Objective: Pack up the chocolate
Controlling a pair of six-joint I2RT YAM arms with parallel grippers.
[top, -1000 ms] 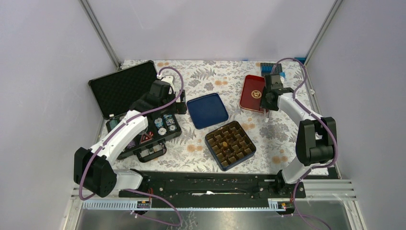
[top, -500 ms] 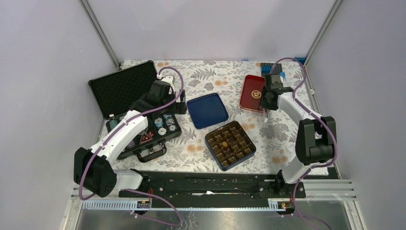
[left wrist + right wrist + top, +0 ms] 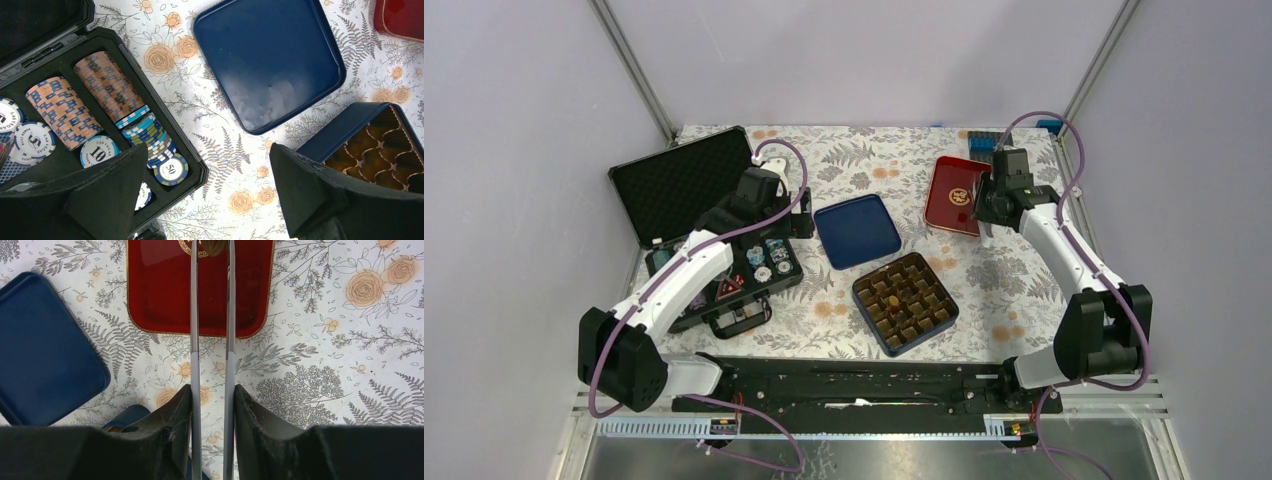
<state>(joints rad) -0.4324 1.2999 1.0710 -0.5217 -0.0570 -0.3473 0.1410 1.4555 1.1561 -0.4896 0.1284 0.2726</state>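
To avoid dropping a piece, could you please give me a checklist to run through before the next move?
1. Chocolate between the tips of the tweezers: ok.
2. Right gripper clamped on the tweezers: ok.
3. Chocolate lifted clear of the red tray: cannot tell.
4. Blue box uncovered, lid beside it: ok.
5. Free grid compartments: ok.
6. Left gripper open, away from the box: ok.

Held chocolate: small roundish brown lump, pinched between the tips of the metal tongs over the red tray; partly cut off by the view's top edge.
Packed chocolate: small golden-brown lump, sitting in one cell of the grid insert inside the blue tin.
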